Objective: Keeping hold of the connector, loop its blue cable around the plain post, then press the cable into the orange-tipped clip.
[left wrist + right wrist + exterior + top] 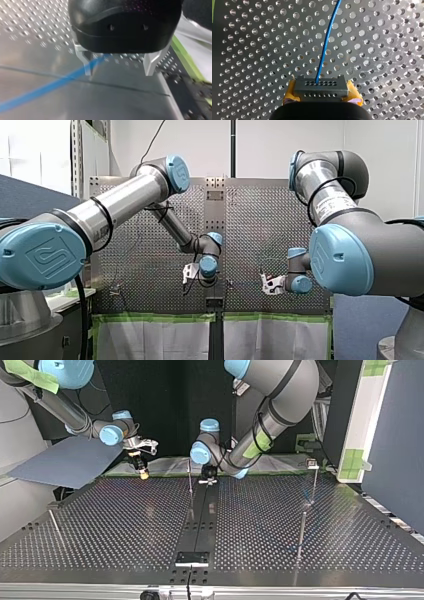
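In the right wrist view my right gripper [321, 93] is shut, its yellow pads [289, 97] clamped on a dark grey connector [321, 85]. A blue cable [325, 45] runs from the connector out over the perforated table. My left gripper [119, 71] is open in its wrist view, metal fingers [151, 62] wide apart. The blue cable [50, 86] passes close to one finger and nothing is gripped. The top view has my right gripper [142, 471] at the far left and my left gripper [207, 480] near the middle, beside a thin post [190, 482].
More thin posts stand on the table in the top view: one with a small block on top [313, 465], one nearer the camera [302, 532], one at the left [55, 525]. A dark strip [200, 525] runs down the table's middle. Green tape [185, 57] edges the plate.
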Available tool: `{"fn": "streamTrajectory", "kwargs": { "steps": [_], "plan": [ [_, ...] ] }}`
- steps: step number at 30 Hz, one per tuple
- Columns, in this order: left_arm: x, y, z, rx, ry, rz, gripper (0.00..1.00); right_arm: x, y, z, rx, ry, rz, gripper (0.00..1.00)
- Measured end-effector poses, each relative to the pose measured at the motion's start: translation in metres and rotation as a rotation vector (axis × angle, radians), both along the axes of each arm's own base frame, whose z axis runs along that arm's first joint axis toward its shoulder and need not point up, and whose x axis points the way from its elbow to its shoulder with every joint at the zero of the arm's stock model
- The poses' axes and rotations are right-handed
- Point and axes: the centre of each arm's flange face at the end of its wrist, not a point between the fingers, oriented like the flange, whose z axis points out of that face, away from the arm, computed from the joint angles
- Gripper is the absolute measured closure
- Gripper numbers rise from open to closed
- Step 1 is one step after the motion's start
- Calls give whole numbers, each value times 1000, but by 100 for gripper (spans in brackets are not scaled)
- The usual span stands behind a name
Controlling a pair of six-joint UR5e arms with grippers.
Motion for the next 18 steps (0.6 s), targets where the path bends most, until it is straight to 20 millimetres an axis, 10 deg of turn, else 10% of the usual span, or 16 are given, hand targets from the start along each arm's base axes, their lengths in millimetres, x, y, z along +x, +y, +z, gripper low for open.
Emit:
{"fn": "streamTrajectory", "kwargs": {
  "steps": [18],
  "plan": [
    [-45, 8, 8, 84, 70, -50, 0, -2, 1, -1, 17, 14, -1, 100]
  ]
}}
